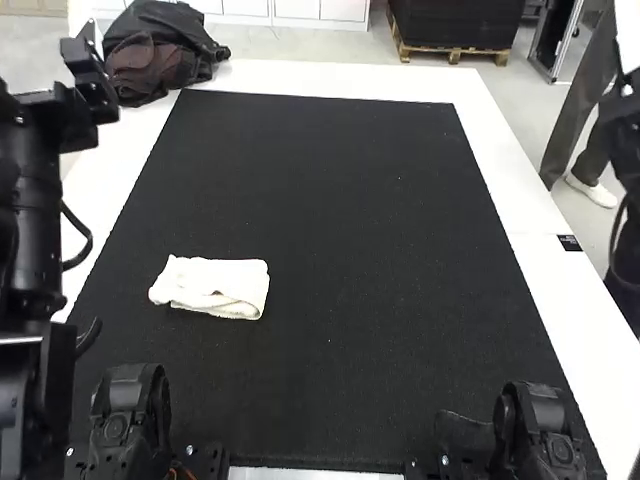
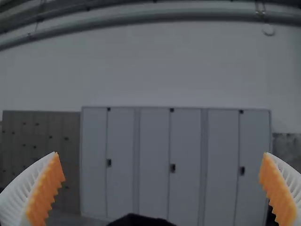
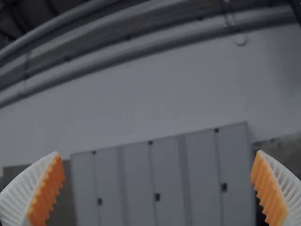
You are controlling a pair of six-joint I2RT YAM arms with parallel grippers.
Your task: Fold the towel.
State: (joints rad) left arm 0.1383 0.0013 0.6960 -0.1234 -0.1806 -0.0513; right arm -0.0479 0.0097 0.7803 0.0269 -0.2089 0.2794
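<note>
Starting at the left, we see the left arm (image 1: pixel 35 200) standing beside the mat's left edge. In the left wrist view we find its gripper, the left gripper (image 2: pixel 161 153), released — ribbed white fingers with orange pads spread wide, nothing between them. At the tabletop's far left corner we have a heap of dark clothing (image 1: pixel 160 50). Next comes the white towel (image 1: pixel 215 278), lying on the black mat (image 1: pixel 380 200) near its left edge, nearer the front than the back. We see it folded into a small, roughly oblong bundle, with a loose, curling fold along its near side. Near the mat's front right corner stands the right arm (image 1: pixel 540 430). In the right wrist view, we make out the right gripper (image 3: pixel 158 152) — also released and empty, its fingers well apart. Past the mat, a small black label (image 1: pixel 569 243) lies at the tabletop's right edge.
</note>
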